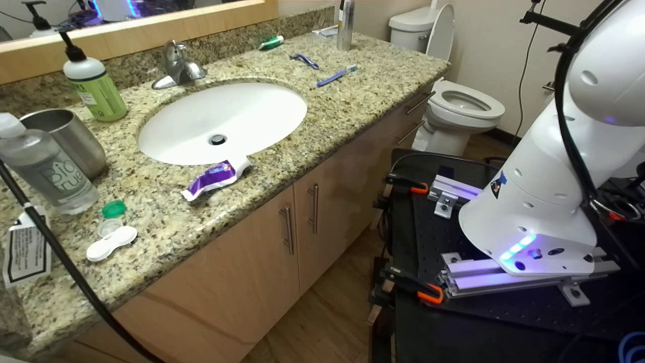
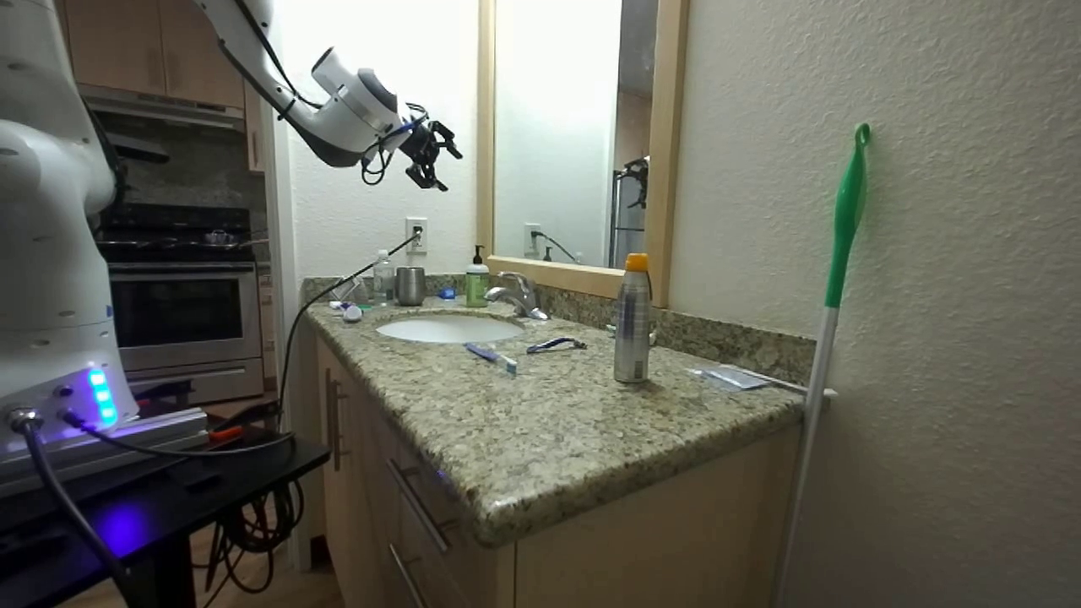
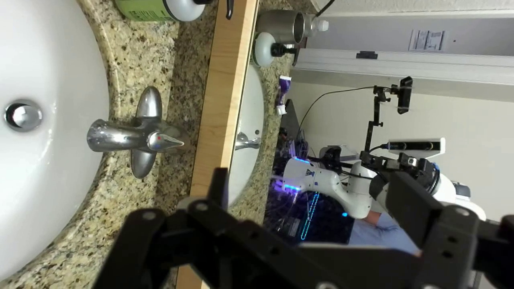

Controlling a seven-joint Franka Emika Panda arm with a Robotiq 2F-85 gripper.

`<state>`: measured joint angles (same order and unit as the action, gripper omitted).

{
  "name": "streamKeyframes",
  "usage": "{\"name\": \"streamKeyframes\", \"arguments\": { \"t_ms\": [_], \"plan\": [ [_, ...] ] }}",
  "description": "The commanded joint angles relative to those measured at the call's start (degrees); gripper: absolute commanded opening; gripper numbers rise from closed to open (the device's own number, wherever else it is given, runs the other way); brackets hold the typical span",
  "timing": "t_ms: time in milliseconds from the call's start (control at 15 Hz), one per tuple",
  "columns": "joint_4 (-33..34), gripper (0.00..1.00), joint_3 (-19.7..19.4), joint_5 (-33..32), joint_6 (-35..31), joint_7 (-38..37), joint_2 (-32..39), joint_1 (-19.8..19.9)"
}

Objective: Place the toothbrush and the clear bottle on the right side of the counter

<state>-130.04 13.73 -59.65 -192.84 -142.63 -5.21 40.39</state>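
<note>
1. Speckled beige-brown granite worktop (image 1: 383,80), with an inset oval white sink (image 1: 262,116), ran beneath a wood-framed mirror (image 2: 553,118).
2. Blue-handled toothbrush (image 1: 332,77), one: lay flat on the stretch between sink and white toilet (image 1: 468,119); taken as the right side, so that half seemed done.
3. Clear plastic bottle with white cap (image 1: 49,171), one: stood upright at the opposite end, beyond the sink, just beside a grey steel cup (image 1: 83,141); its transfer appeared wholly outstanding.
4. Black fingers (image 3: 413,208), one pair: spread apart and released, nothing between them, high over the worktop; bottle not yet grasped.
</note>
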Motion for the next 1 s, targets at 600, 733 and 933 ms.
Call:
{"name": "streamKeyframes", "arguments": {
  "t_ms": [600,733,933],
  "plan": [
    [-1.2,1.00,-10.4,2.5,-8.3,12.2,9.6,-17.2],
    [3.7,1.00,-4.5,-4.6,-5.4,0.3,13.4,-16.7],
    [9.8,1.00,9.5,-13.0,-5.1,-12.9,18.6,-9.2]
  ]
}}
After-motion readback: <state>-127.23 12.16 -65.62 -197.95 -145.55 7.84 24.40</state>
